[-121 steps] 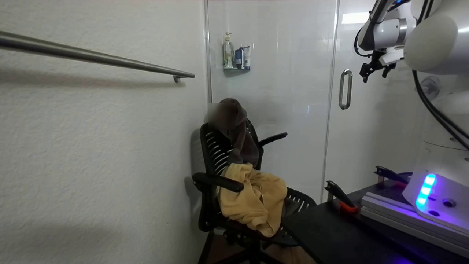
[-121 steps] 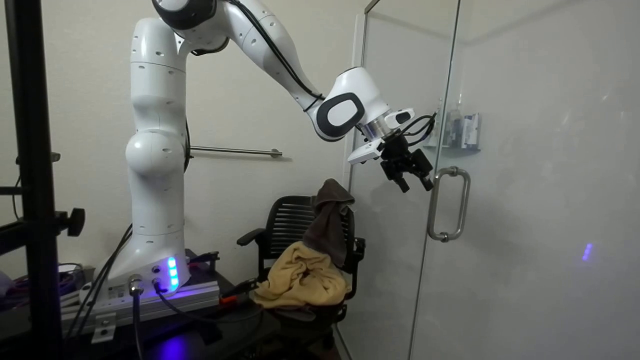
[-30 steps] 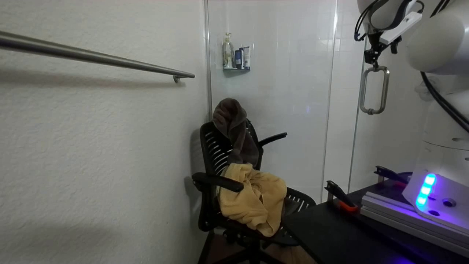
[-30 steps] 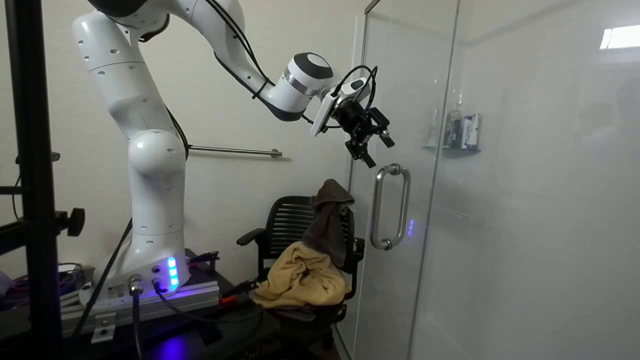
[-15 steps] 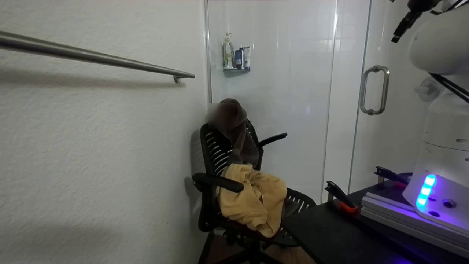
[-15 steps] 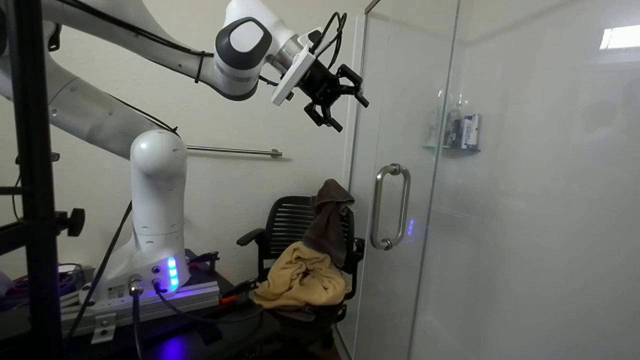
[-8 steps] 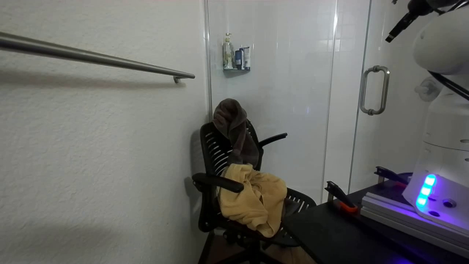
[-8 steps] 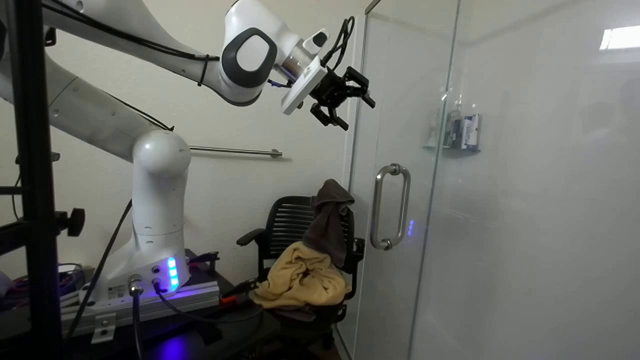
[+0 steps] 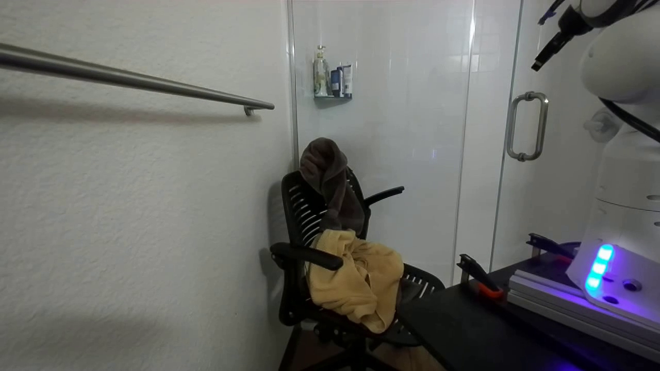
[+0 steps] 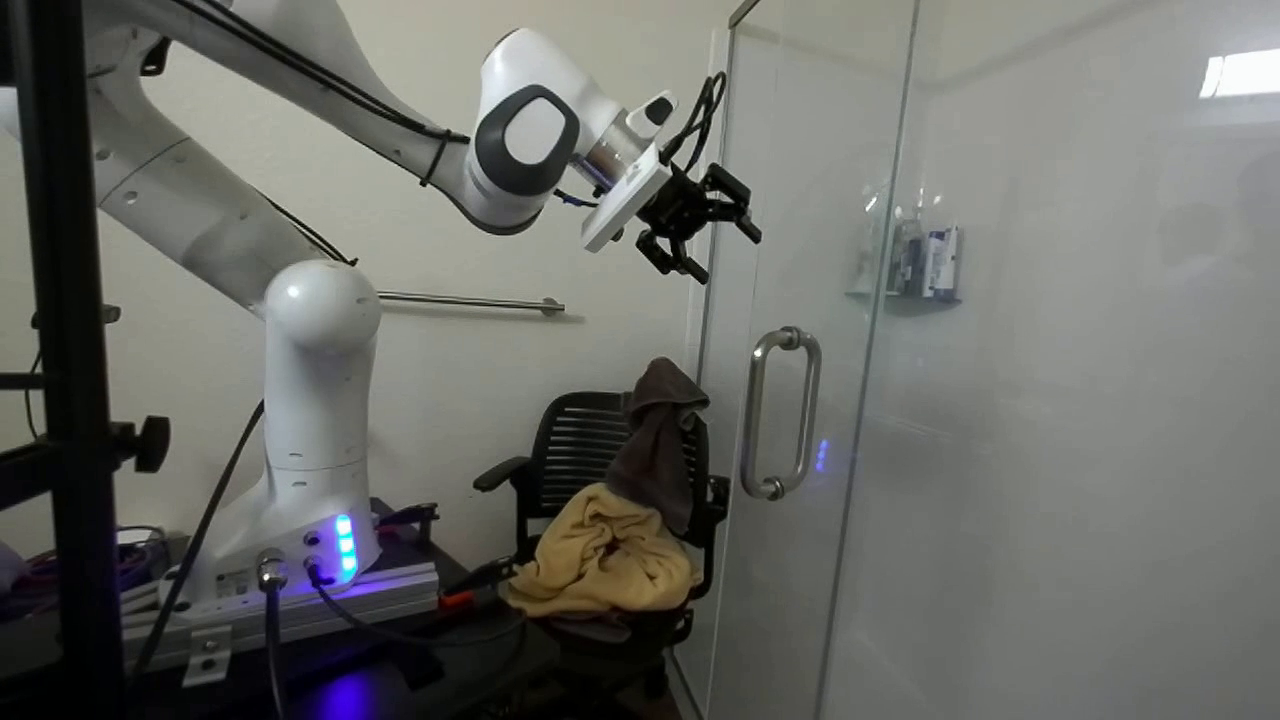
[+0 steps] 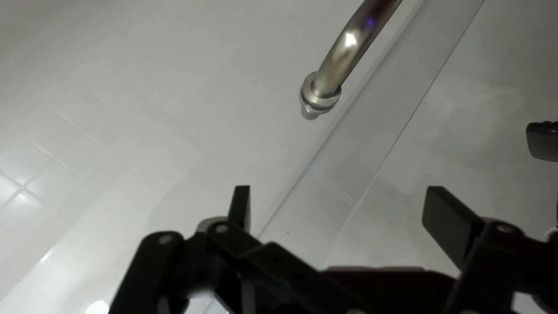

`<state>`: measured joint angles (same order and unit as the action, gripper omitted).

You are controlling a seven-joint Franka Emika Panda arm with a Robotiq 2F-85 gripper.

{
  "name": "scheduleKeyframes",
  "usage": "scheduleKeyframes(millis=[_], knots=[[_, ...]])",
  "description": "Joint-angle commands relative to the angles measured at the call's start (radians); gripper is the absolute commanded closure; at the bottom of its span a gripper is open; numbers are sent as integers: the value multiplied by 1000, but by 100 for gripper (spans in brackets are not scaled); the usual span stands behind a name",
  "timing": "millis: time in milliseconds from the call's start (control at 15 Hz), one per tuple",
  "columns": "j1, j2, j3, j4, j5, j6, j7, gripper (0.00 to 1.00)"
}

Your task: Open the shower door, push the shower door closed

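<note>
The shower door (image 10: pixel 780 590) is a tall clear glass panel that stands ajar in both exterior views; its free edge is apart from the fixed glass panel. It also shows in an exterior view (image 9: pixel 536 206). Its silver loop handle (image 10: pixel 755 410) is vertical and shows again in an exterior view (image 9: pixel 542 126). In the wrist view one end of the handle (image 11: pixel 344 52) shows at the top, beyond the fingers. My black gripper (image 10: pixel 725 253) is open and empty, above the handle and apart from it. In the wrist view the fingers (image 11: pixel 339 192) stand wide apart with nothing between.
A black chair (image 10: pixel 570 440) with a brown towel (image 10: pixel 655 450) and a yellow towel (image 10: pixel 600 555) stands beside the glass. A long grey bar (image 9: pixel 129 77) runs along the wall. A black table (image 9: pixel 464 324) with clamps (image 9: pixel 479 275) bears the arm's base. Bottles stand on a shelf (image 9: pixel 332 97).
The door has swung from near the fixed panel to ajar since the oldest frames, then stayed still. My open gripper backed up and away from the handle, and lately moves down towards it again.
</note>
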<state>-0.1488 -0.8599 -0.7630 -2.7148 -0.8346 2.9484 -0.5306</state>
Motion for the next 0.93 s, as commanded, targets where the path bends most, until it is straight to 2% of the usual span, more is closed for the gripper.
scheduleKeyframes(millis=[0,467,733,867], knots=[[-8,182,46,46,31,96,35,0],[87,324,44,136,174,110,-20,0],[94,453,80,239,249,117,-24,0],[80,539,122,307,288,114,-12,0]])
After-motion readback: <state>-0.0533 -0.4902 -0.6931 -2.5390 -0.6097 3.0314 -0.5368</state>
